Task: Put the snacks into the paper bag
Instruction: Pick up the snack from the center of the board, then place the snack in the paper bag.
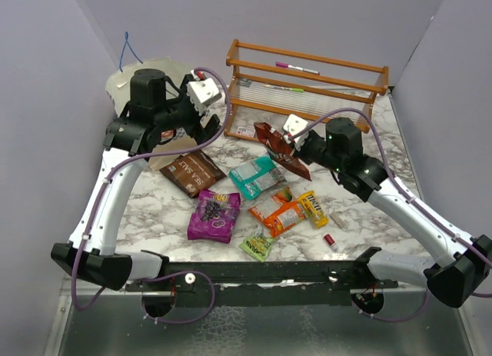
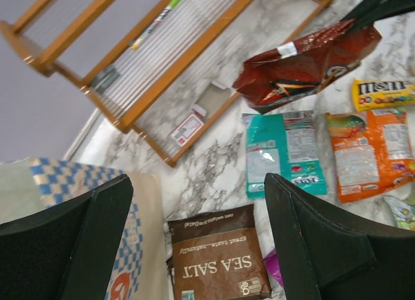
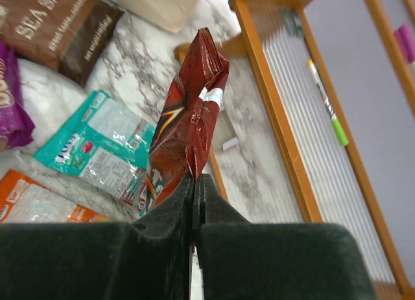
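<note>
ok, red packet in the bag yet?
Out. The right gripper is shut on the red packet, holding it up near the wooden rack, apart from the paper bag.
</note>
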You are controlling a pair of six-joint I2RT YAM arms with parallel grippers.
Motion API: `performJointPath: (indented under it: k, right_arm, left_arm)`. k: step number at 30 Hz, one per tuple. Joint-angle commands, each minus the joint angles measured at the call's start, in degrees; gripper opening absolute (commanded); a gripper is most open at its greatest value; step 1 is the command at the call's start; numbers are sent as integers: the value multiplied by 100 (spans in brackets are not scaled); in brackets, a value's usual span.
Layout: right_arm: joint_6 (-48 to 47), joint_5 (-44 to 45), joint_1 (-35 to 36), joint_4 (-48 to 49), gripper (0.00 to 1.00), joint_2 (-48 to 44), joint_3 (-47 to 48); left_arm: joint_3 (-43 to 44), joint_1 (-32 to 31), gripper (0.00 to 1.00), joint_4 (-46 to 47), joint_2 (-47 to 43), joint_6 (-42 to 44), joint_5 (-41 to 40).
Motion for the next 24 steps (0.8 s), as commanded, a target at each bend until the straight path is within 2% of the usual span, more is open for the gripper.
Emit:
performJointPath:
  k: [1,9,17,20,24]
  right_arm:
    - [-295,-1025,28,-556,1,-256,544]
    - [-512,-2223,25,-1358,1,-459,1042]
    - [-693,-2924,-21,-1728,1,-595,1226]
    - [-661,-3154,-84,-1757,1,-623,1240]
    - [-568,-3321,-195,-1698,1,-655,1195]
  left_arm:
    - [175,-214,86,-230,206,515,957]
    - [80,-644,89,-212,569,961,1690]
    - [-282,-1195,88,-134,732,726,2277]
    - [-428,-1345,81,-4,789,578,2305]
    - [-538,-1440,64,38,847,487,2431]
